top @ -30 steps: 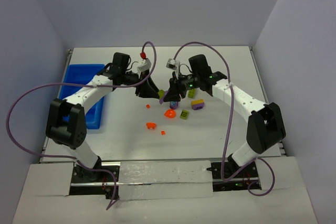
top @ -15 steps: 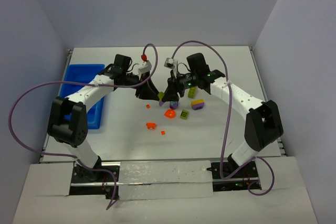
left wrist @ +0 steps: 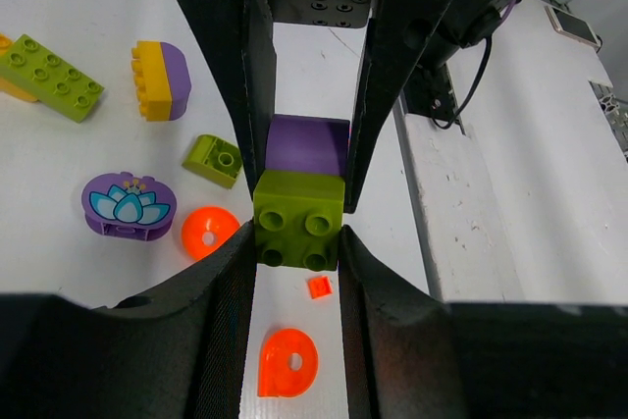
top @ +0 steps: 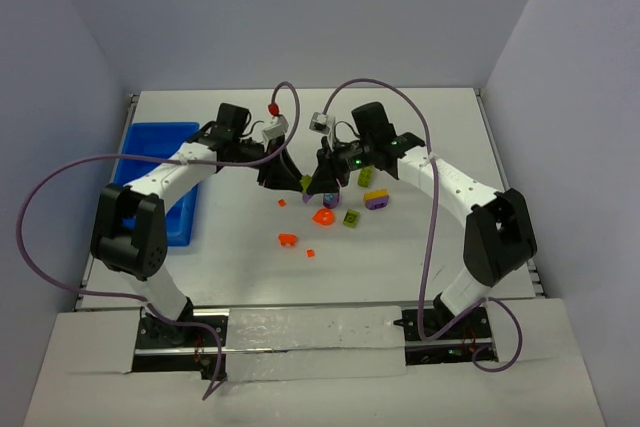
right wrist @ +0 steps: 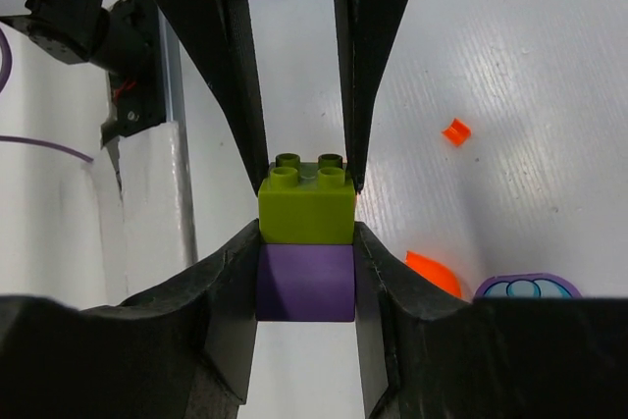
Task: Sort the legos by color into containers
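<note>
A two-tone lego hangs between both grippers above the table's middle. Its olive-green half (left wrist: 299,218) is clamped by my left gripper (left wrist: 297,242), which is shut on it. Its purple half (right wrist: 304,282) sits in my right gripper (right wrist: 305,272), also shut. In the top view the left gripper (top: 297,179) and right gripper (top: 322,185) meet tip to tip. Loose legos lie just below them: an orange disc (top: 324,216), a green brick (top: 351,218), a purple and yellow brick (top: 377,199) and an orange piece (top: 288,240). The blue container tray (top: 150,142) lies at the far left.
The left wrist view also shows a long green brick (left wrist: 49,74), a purple lotus piece (left wrist: 126,205) and a tiny orange square (left wrist: 318,288) on the white table. The left arm reaches over the tray's near side. Grey walls close in the table on three sides.
The right arm has edged slightly left toward the left gripper. The two-tone brick stays between the two grippers, and the loose legos have not moved.
</note>
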Tool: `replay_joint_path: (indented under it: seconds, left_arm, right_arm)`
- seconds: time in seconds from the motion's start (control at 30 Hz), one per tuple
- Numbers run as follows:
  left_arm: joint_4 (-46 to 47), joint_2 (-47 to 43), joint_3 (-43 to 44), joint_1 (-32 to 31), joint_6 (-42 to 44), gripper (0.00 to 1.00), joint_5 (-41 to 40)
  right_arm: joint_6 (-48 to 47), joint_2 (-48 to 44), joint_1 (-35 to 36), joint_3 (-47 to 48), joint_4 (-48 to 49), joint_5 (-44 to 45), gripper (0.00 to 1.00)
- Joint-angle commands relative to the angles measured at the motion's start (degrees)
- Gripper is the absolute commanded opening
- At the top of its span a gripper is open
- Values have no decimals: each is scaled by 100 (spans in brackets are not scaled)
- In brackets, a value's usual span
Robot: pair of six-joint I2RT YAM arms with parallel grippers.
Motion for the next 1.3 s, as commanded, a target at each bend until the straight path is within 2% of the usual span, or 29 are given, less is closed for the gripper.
replay_joint_path:
  seconds: [0.0,0.2,0.37,0.4,0.43,0.5,0.6,0.67,0.77,0.93,1.1,1.2,1.27]
  left_arm:
    - [245,33,276,372,-231,0,45]
    - [-773,217,995,1416,197,0,-324]
    - [-1000,154,1200,2143,343,0,-467]
    - [-834,113,1217,2409,119,0,-732]
    - [-819,109,1217,2419,100,0,-765]
    - [-356,-28,1155,2657,-404,0,-1823]
    - [167,-113,1044,2728,-1022,0,-3721]
    - [361,-34,1080,2810,-1346,0,-4552]
    - [407,104,1191,2939,-1593,0,-5036]
    - [229,517,1545,3035,-1851,0,-5884]
    - [205,637,1521,3051,-1913,0,-6298]
    - [153,753,1576,3086,-1964,0,-6477]
    - [50,936,1688,3095,-1960,2,-6632]
  right_arm:
    - [-208,119,87,261,-160,94,0]
    - [-328,379,89,392,-188,388,0]
    - [-289,845,185,706,-142,796,0]
    - [-227,1036,212,822,-90,973,0]
    - [-129,1048,247,830,-37,1200,0]
    - [61,1364,342,1053,41,1748,0]
    - [374,1684,454,1276,237,2445,0]
    - [499,1842,559,1413,356,2955,0]
    - [542,2032,694,1651,328,3557,0]
    - [491,2338,859,1862,120,4000,0]
    - [499,2382,913,1753,122,4124,8]
    - [510,2472,925,1779,39,4196,9]
    - [520,2523,929,1793,-4,4205,15]
